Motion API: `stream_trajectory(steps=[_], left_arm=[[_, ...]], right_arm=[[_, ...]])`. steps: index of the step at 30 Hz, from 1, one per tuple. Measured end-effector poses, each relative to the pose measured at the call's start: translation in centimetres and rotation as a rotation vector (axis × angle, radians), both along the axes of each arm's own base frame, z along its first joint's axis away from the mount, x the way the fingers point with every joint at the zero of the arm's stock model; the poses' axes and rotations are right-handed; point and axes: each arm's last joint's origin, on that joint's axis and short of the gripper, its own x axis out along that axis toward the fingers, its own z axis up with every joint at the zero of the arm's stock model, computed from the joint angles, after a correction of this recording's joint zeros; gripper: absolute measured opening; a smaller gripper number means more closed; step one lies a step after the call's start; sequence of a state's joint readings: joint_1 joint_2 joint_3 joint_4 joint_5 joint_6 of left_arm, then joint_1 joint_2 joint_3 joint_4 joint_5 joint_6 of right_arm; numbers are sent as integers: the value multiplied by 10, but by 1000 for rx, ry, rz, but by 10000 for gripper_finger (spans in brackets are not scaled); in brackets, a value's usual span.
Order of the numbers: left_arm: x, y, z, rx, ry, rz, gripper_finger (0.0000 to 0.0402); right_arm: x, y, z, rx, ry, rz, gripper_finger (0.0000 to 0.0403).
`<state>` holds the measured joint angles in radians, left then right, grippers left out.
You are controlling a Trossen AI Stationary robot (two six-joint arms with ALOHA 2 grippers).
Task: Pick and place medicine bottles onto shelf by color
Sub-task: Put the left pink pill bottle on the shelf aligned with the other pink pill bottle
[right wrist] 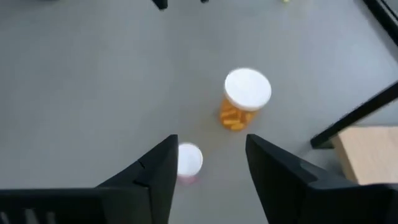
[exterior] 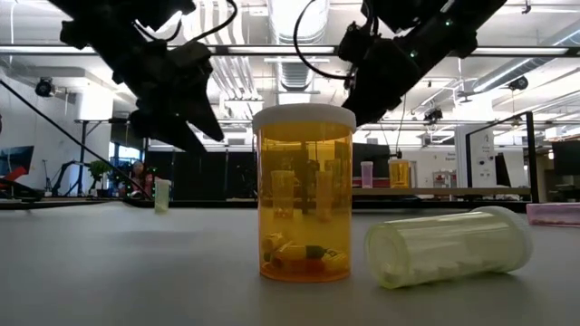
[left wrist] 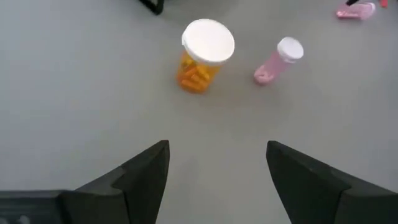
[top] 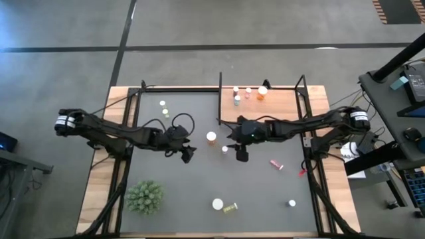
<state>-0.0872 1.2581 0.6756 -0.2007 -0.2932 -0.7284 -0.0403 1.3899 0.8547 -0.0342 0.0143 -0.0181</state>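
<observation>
An orange bottle (top: 211, 137) with a white cap stands upright on the dark grey mat between my two grippers; it also shows in the left wrist view (left wrist: 202, 56) and the right wrist view (right wrist: 244, 99). A small pink bottle (top: 224, 149) stands beside it (left wrist: 278, 59). My left gripper (top: 188, 154) is open and empty above the mat, left of the orange bottle (left wrist: 217, 168). My right gripper (top: 240, 154) is open and empty above the mat; the small bottle's white cap (right wrist: 188, 160) shows just beside one finger. The shelf (top: 282, 103) at the far right bears several bottles (top: 262, 91).
Two yellow-green bottles (top: 164, 108) stand at the far left. A pink bottle (top: 276, 164) lies right of my right gripper. An orange bottle (exterior: 304, 195) and a lying yellow-green one (exterior: 449, 246) are near the front edge, a white one (top: 291, 203) farther right. A spiky plant (top: 145, 197) stands front left.
</observation>
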Motion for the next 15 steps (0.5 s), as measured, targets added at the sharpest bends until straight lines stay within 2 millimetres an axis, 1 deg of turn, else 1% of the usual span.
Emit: stream_trajectory(steps=[3,6,10,15], left_arm=[[-1,0,-3,-2,-26,0,252],[-1,0,-5,-2,-25,-1,252],[-1,0,-5,-2,-29,-1,252],[-1,0,-5,1,-31,-3,252]], right_arm=[[0,1,-4,9,19,-5,205],[1,2,-7,16,27,-6,216],[5,6,-14,24,32,19,213],[14,9,-31,-14,54,66,205]])
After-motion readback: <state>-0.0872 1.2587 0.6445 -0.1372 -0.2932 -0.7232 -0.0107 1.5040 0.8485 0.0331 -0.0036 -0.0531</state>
